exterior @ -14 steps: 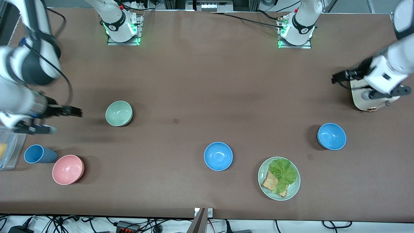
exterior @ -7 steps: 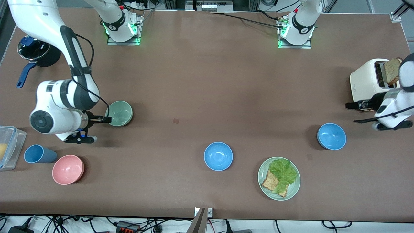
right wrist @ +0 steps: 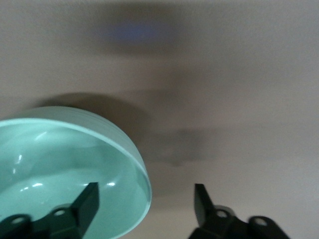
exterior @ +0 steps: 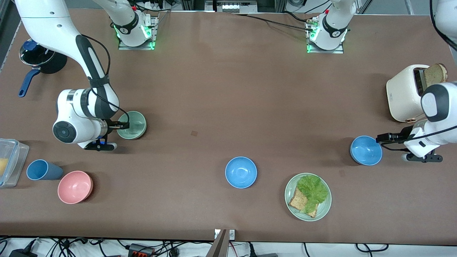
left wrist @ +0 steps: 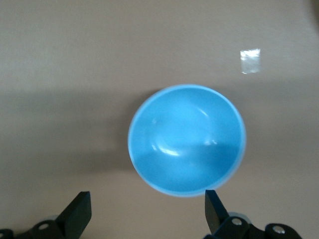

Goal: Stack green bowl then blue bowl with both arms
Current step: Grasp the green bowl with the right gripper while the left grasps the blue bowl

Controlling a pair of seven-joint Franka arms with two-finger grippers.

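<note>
The green bowl (exterior: 132, 125) stands toward the right arm's end of the table. My right gripper (exterior: 125, 125) is open at its rim. In the right wrist view, the gripper (right wrist: 145, 201) has one finger over the inside of the bowl (right wrist: 65, 169) and the other outside it. A blue bowl (exterior: 366, 150) stands toward the left arm's end. My left gripper (exterior: 379, 136) is open and empty at its edge. In the left wrist view this bowl (left wrist: 187, 139) lies just ahead of the gripper (left wrist: 147, 211). A second blue bowl (exterior: 241, 172) stands mid-table, nearer the front camera.
A pink bowl (exterior: 75, 186), a darker blue cup (exterior: 42, 170) and a clear container (exterior: 9, 162) are at the right arm's end. A dark pot (exterior: 39, 57) stands farther back. A green plate (exterior: 326, 207) holds lettuce and toast. A toaster (exterior: 405, 92) holds bread.
My right gripper has moved in to the green bowl's rim. My left gripper has moved from the toaster down to the blue bowl's edge. No bowl has moved.
</note>
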